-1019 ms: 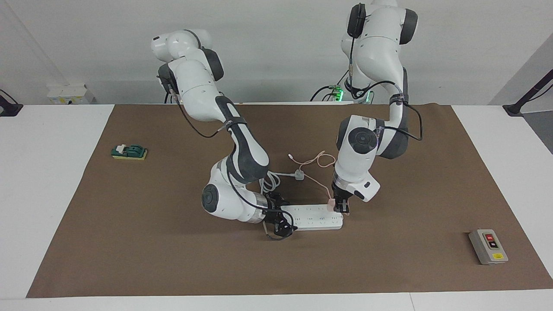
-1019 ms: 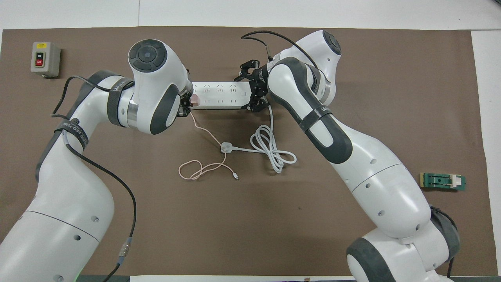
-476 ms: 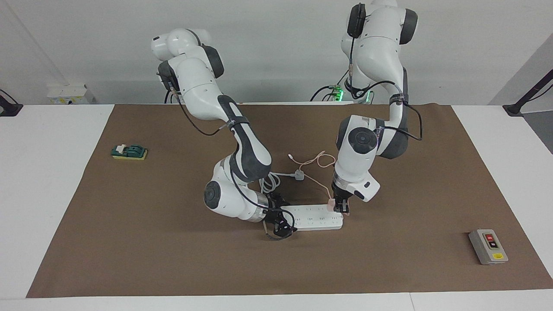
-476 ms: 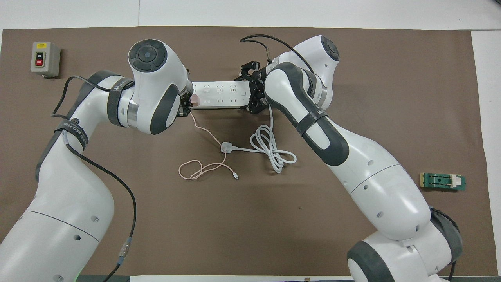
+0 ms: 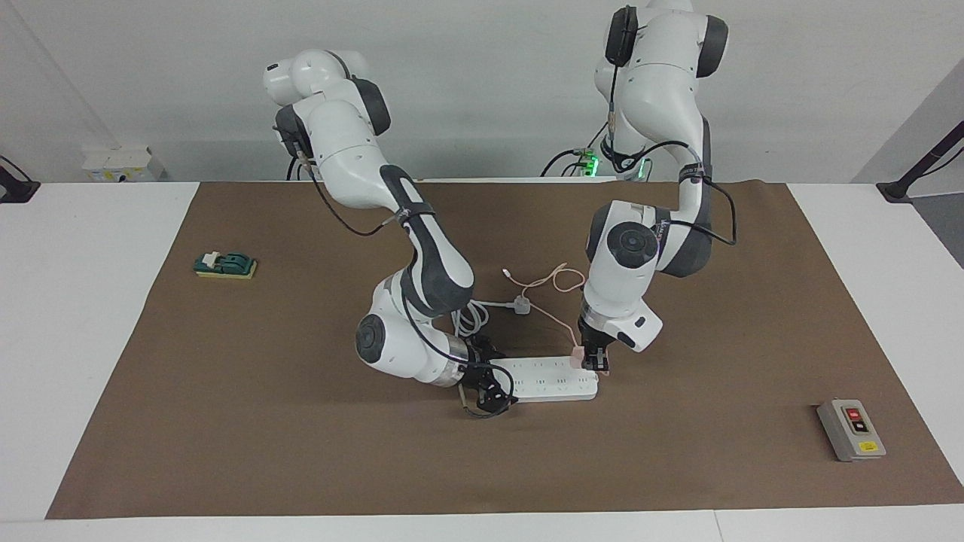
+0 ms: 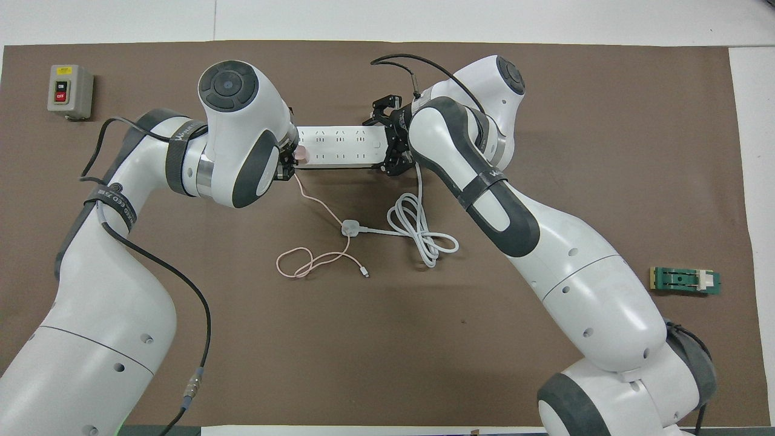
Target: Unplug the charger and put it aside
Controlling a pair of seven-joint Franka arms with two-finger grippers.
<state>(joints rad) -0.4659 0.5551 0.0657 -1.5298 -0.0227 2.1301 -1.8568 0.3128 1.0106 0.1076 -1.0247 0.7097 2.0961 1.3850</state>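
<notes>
Two Franka arms work at a long white multi-socket power strip [image 5: 548,378] lying mid-surface on a brown mat [image 5: 301,452].

Left end effector [image 5: 597,366] hangs pointing down at the strip's end toward the left arm's side, clamped tight on the small pale pink cube-shaped charger [image 5: 577,357]. Charger sits on top of the strip at that end, apparently plugged in; prongs not visible. In the overhead view only a bit of the charger [image 6: 301,155] shows past the left wrist. Its long thin pink cable [image 6: 315,257] runs from the cube toward the robots, loops on the mat and ends in a small connector.

Right end effector [image 5: 486,391] is low at the strip's other end, toward the right arm's side, w/ black fingers spread either side of the strip's end; contact w/ the strip can't be told. Overhead view shows the same: right end effector [image 6: 390,140] straddling that end.

White plug w/ thick white cord [image 6: 418,233] lies on the mat nearer to the robots than the strip, cord coiled, pink cable crossing beside the plug.

Grey box w/ red and black buttons [image 5: 851,429] sits well apart toward the left arm's end of the surface. Green-and-yellow block w/ white clip [image 5: 225,265] sits well apart toward the right arm's end.
</notes>
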